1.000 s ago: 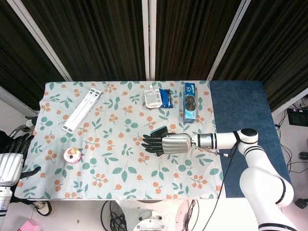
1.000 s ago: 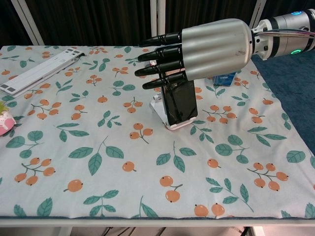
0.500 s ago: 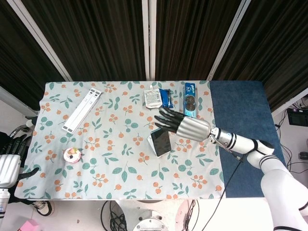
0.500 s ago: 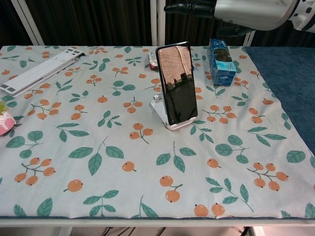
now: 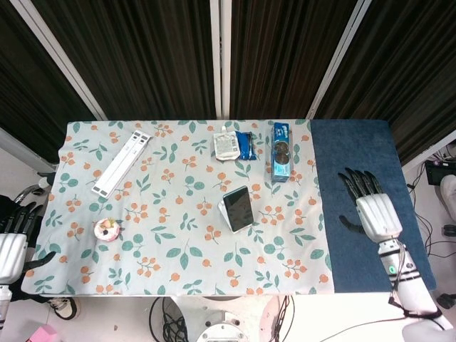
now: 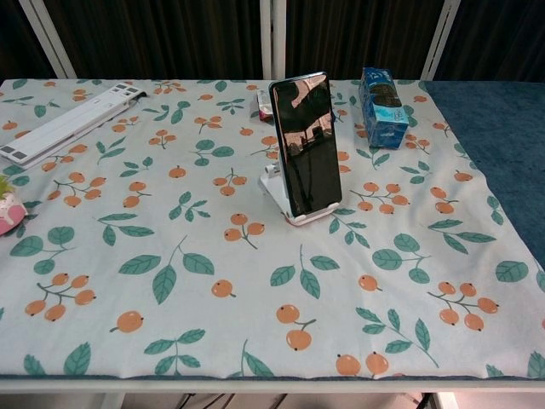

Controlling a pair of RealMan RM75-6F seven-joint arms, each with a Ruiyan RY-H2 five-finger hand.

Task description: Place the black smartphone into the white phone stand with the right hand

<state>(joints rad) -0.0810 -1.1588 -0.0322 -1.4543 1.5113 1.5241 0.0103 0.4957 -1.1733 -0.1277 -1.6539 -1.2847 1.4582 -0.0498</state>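
Starting at the far left of the head view, the left hand (image 5: 13, 246) sits off the table edge, low down by the corner. It holds nothing, and its dark fingers look loosely spread, though it's partly cut off by the frame. Just inside the tablecloth (image 5: 178, 242) (leaf and orange berry print) there's a small pink and white cup (image 5: 107, 229) near the left edge. Further back, a long white bar (image 5: 122, 163) lies diagonally.

Around the middle, the black phone (image 6: 306, 142) is sitting in the white stand (image 6: 277, 189), leaning back, screen facing the chest camera and reflecting the room. Its bottom edge rests in the stand's lip, and nothing is touching it. From the head view the phone (image 5: 239, 209) shows as a tilted slab near the table centre.

Behind it, at the back edge, there's a white packet (image 5: 227, 144) with a dark blue wrapper (image 5: 246, 144) right beside it. To the right of those stands a blue cookie box (image 5: 281, 152), which also shows in the chest view (image 6: 380, 106).

Past the floral cloth, the table has a plain blue strip (image 5: 349, 164). The right hand (image 5: 372, 211) hovers over that strip, well apart from the phone, palm down, fingers stretched out and spread, gripping nothing. It doesn't show in the chest view.
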